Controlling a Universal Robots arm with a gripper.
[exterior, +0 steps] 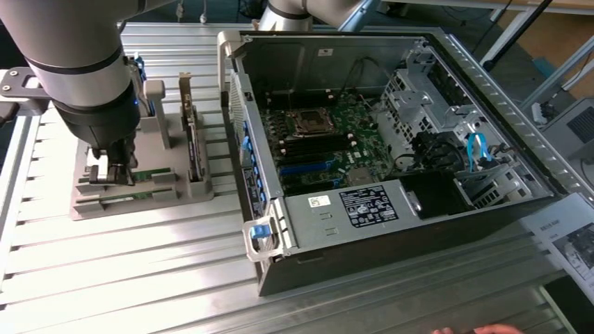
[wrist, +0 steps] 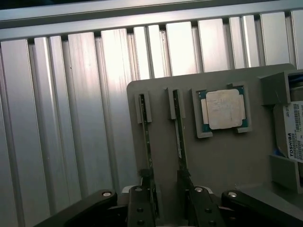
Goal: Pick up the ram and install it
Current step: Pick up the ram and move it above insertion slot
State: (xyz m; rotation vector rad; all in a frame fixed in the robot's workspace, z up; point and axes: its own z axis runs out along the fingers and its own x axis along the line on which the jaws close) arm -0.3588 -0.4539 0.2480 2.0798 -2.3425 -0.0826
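Item 1: grey holder fixture (exterior: 102, 205) (wrist: 222, 161), lying flat on the slatted aluminium table (exterior: 139, 264) (wrist: 71, 118), beside the computer case on the exterior view's left.
- Two narrow parallel slots. In the wrist view we log one green ram (wrist: 179, 135) standing on edge in the slot nearer the processor, and a second ram stick (wrist: 145, 137) on edge in the next slot, further from it.
- A square recess with corner stops holds the silver processor (wrist: 222, 109), lying flat.
- An end pocket holds a hard drive (wrist: 293, 137) with a white label.
- In the exterior view, an expansion card (exterior: 190, 142) stands upright in a taller slot on the case side of the fixture.

Item 2: gripper (exterior: 111, 172) (wrist: 164, 182), lowered onto the ram end of the fixture. We see its two black fingers (wrist: 144, 187) apart, with bare fixture floor between them. Each finger lines up with the near end of one stick. We cannot tell whether either finger touches a stick. Both sticks sit in their slots and neither is clamped.

Item 3: open computer case (exterior: 316, 49), lying on its side.
- It holds a green motherboard (exterior: 325, 146) with a processor socket (exterior: 311, 124).
- A labelled power supply (exterior: 366, 205) sits along the near wall.
- A blue cable (exterior: 478, 149) runs by the drive cage.

Item 4: a person's fingertips (exterior: 483, 328), at the exterior view's lower edge.
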